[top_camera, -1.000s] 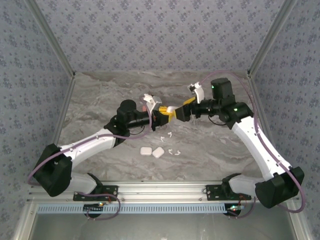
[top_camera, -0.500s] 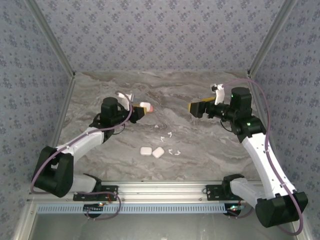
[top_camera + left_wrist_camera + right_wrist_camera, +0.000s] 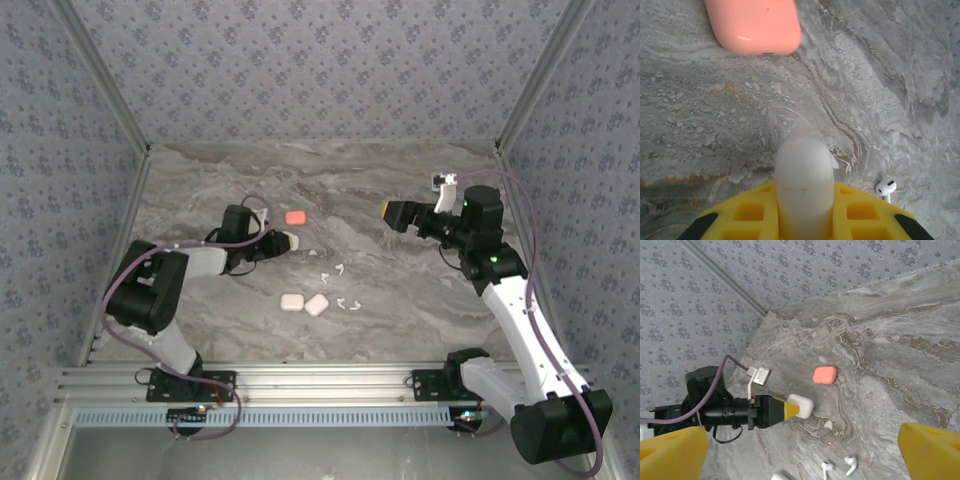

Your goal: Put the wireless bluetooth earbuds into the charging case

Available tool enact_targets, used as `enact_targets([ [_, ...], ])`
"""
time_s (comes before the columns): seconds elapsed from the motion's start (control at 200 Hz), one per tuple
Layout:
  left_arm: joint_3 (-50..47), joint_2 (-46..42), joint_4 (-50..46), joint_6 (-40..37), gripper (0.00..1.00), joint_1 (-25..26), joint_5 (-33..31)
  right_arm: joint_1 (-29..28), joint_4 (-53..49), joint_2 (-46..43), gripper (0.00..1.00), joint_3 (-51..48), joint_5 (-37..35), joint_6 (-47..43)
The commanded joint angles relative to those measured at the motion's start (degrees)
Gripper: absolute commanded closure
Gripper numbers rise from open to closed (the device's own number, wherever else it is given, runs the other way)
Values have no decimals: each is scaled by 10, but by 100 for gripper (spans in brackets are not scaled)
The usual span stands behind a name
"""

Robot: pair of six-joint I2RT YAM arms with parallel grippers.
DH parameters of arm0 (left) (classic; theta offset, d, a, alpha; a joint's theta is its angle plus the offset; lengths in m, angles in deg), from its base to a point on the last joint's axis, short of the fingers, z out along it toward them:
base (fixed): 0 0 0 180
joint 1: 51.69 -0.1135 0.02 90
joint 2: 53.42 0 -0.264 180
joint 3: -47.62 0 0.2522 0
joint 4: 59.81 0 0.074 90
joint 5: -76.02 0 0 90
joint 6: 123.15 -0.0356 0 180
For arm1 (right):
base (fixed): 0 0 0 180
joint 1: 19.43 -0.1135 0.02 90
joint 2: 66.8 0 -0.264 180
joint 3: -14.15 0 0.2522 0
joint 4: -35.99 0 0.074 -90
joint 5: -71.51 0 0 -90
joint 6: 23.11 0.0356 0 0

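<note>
Marble table [image 3: 400, 300] — white case [image 3: 804, 180] in left fingers [image 3: 860, 212]; earbud [image 3: 886, 187] beside

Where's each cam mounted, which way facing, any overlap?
Top external: above and behind the bases, looking down at the grey marbled table; both arms, left gripper and right gripper show.
Left wrist: looks down past its yellow fingers and the white rounded case they clamp.
Right wrist: faces across the table at the left gripper; own yellow fingers at the bottom corners.
Shared: the coral-pink rounded case in all three.
</note>
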Motion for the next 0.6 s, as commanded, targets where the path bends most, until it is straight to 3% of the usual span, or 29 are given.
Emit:
enact_targets([
  [0.0, 36, 20, 31, 18, 97, 12, 20, 3, 8, -8, 0, -4, -10, 8],
  [0.27, 39, 60, 50, 41, 86, 17, 5, 2, -7, -6, 0, -4, -10, -4],
  [0.595, 45, 51, -7, 2, 54, 16, -32, -8, -58, -1, 0, 10, -30, -52],
])
